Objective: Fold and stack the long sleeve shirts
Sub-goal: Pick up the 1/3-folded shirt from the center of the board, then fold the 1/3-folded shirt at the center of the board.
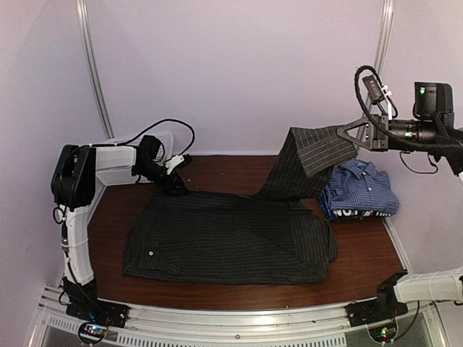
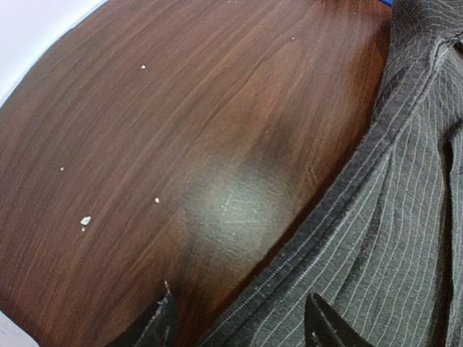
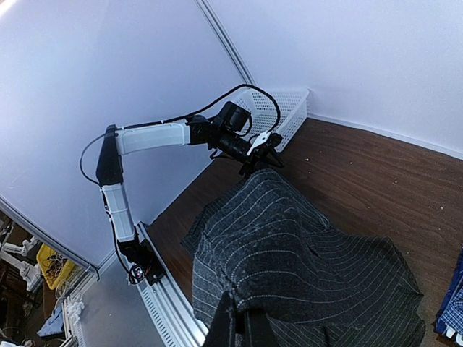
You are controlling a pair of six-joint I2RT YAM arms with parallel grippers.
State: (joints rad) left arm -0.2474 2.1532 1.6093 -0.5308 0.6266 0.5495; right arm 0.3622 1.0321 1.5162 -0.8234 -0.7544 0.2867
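Your black pinstriped shirt [image 1: 224, 238] lies spread flat across the middle of the worktop [image 1: 369, 253], except for its right-hand portion. Your right gripper [image 1: 354, 141] is pinched shut on that portion and holds it raised above the far right of the cloth. This reads as a fold in the making, with the lifted part hanging ready to be carried over the body.

Just to its right, a folded blue-white checked shirt [image 1: 362, 184] sits on a navy one with white lettering [image 1: 354, 213]. That is probably the stack this shirt should join.

Your left gripper [image 1: 176, 186] is down at the shirt's far left corner. Its fingers [image 2: 155, 329] stand apart at a middling gap, one over bare wood and one over cloth. The seamed edge runs between them and nothing is clamped. I judge it is placed to take or pin that corner so the shirt does not slide during the fold. A white mesh basket [image 3: 282, 108] stands in the far left corner, behind that arm.
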